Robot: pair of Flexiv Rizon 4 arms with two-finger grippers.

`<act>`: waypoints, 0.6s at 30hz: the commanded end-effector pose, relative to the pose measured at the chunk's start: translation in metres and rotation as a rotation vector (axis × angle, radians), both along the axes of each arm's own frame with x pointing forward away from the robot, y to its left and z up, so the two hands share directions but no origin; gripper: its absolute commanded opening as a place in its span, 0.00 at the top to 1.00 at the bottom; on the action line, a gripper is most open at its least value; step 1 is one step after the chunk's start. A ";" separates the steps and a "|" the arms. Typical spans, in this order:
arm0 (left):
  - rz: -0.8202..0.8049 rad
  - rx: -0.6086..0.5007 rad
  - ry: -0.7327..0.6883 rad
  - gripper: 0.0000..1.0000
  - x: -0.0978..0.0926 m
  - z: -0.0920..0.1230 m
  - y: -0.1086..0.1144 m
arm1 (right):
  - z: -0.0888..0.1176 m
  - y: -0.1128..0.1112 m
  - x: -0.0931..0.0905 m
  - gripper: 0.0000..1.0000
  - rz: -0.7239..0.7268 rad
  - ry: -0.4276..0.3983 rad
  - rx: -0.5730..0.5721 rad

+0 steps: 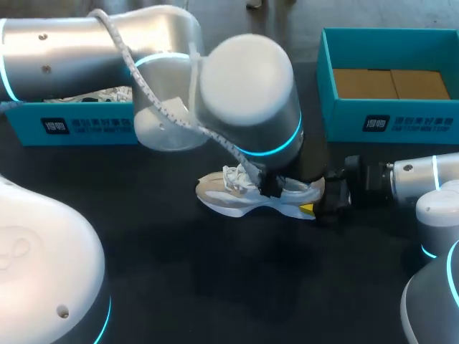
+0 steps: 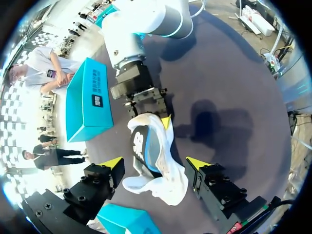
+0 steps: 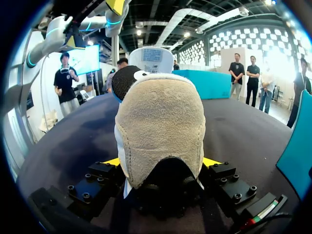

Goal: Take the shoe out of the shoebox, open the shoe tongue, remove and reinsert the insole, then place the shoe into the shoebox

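The shoe [image 1: 237,195] is out of its box and stands on its sole on the dark counter [image 1: 215,287], near the middle, with its toe toward the robot's left and its heel toward the right arm. It is a pale sneaker with a thick white sole, a beige suede heel and loose white laces. The right end effector [image 3: 162,163] comes in low from the right side and is clenched on the shoe: the wrist view shows the suede heel filling the gap between the two yellow-tipped fingers [image 3: 111,161], with one tip on each side of it. The left arm reaches over the middle of the counter from the left and hangs directly above the shoe, hiding part of it in the head view. The left end effector [image 2: 155,163] is released, its fingers spread wide on either side of the shoe's front half; its own wrist view does not make clear whether either tip touches the white fabric there. An open teal shoebox [image 1: 401,123] with a bare cardboard floor sits at the counter's far right, well apart from the shoe. A second teal box [image 1: 79,125] sits at the far left, partly under the left arm, with something white inside.
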State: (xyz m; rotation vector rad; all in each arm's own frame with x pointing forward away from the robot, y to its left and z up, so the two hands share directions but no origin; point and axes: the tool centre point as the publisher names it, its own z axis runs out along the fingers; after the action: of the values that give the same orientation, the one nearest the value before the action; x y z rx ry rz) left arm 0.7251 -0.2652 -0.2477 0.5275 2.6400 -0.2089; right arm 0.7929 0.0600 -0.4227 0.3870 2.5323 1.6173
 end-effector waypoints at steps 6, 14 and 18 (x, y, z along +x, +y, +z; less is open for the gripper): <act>0.038 0.004 -0.063 0.48 0.007 -0.024 -0.008 | 0.000 0.001 -0.001 1.00 -0.002 0.001 -0.005; 0.052 0.004 -0.068 0.46 0.018 -0.038 -0.007 | 0.000 0.001 -0.001 1.00 -0.002 0.001 -0.005; 0.055 0.008 -0.085 0.42 0.021 -0.044 -0.008 | 0.000 0.001 -0.001 1.00 -0.002 0.001 -0.005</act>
State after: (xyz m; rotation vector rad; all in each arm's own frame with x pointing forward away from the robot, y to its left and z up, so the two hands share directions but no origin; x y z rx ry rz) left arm 0.7446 -0.2708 -0.2848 0.4585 2.5776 -0.1572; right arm 0.7929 0.0600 -0.4227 0.3870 2.5323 1.6173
